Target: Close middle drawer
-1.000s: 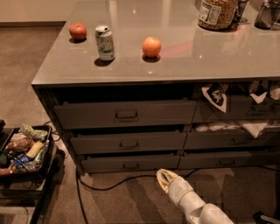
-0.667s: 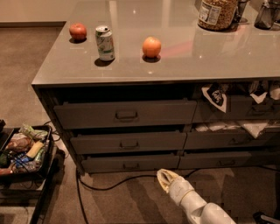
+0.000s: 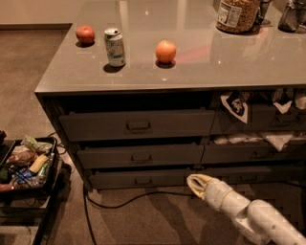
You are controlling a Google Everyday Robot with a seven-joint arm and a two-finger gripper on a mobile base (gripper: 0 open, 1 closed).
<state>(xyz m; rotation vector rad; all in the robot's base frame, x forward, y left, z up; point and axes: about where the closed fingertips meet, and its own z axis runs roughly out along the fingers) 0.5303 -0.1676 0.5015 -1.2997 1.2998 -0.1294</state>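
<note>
The middle drawer [image 3: 110,157] is the medium-height dark grey front in the left column under the counter, with a small centred handle [image 3: 141,157]. It stands slightly out from the cabinet face, between a taller drawer [image 3: 95,126] above and a slimmer one [image 3: 110,180] below. My gripper [image 3: 195,183] is the pale tip of the white arm that comes in from the bottom right. It hangs low above the floor, just in front of the right end of the slimmer bottom drawer, below and right of the middle drawer's handle, and holds nothing.
On the grey counter [image 3: 239,62] stand a red apple [image 3: 85,34], a can [image 3: 114,46], an orange [image 3: 165,51] and a jar [image 3: 237,14]. The right drawer column [image 3: 253,119] holds cloths. A black cart of snacks [image 3: 26,165] stands at left. A cable [image 3: 124,201] crosses the floor.
My gripper has moved slightly up and right, closer to the drawer fronts. The drawers and the things on the counter have not moved.
</note>
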